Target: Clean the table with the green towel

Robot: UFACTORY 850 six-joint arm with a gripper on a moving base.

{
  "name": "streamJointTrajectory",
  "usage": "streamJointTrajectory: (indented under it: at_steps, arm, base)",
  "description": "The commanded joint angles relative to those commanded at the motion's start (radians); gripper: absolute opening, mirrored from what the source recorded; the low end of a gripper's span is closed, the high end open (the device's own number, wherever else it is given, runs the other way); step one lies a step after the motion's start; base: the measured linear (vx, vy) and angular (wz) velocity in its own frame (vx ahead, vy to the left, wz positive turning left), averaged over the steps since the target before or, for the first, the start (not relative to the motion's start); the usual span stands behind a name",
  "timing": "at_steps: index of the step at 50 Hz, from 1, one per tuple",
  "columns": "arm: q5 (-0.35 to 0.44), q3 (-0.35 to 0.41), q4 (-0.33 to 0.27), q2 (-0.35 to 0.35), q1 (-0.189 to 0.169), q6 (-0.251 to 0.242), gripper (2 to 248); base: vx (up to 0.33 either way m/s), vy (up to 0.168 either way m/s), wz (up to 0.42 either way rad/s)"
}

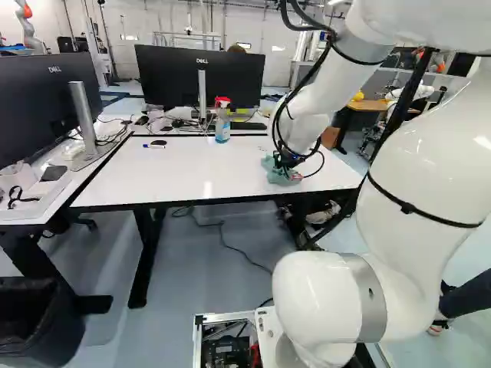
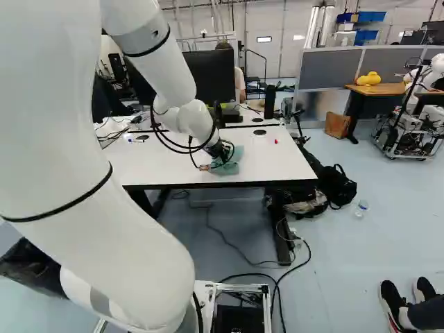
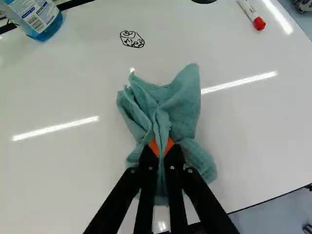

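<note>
White-topped surface [image 1: 199,172]: spreads ahead of the base. White robot arm [image 1: 399,215]: reaches over it from the right of the left base view, wrist down at the cloth. Black widescreen monitor [image 1: 173,73]: stands beyond the surface's far edge. Green towel [image 3: 180,105]: rumpled on the surface, toward the near edge, right part in the left base view. Jaws: clenched on a raised fold of it, orange pads [image 3: 168,146] pressing from either side; the rest fans out ahead and beside. Spray bottle [image 1: 222,126], red head, blue liquid: upright near the far edge. Red-capped marker [image 3: 252,14]: lying ahead of the towel, well apart. Small black doodle [image 3: 132,39]: drawn on the surface, ahead of the towel.
</note>
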Motion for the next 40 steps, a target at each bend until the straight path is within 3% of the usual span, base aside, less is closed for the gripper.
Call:
streamJointTrajectory:
  at_steps: [11, 40]
  arm:
    - [0.000, 0.005, 0.000, 0.016, 0.009, 0.000, 29]
    - [0.000, 0.054, 0.000, 0.130, 0.115, 0.000, 29]
  base:
    - [0.000, 0.000, 0.000]
    - [0.000, 0.000, 0.000]
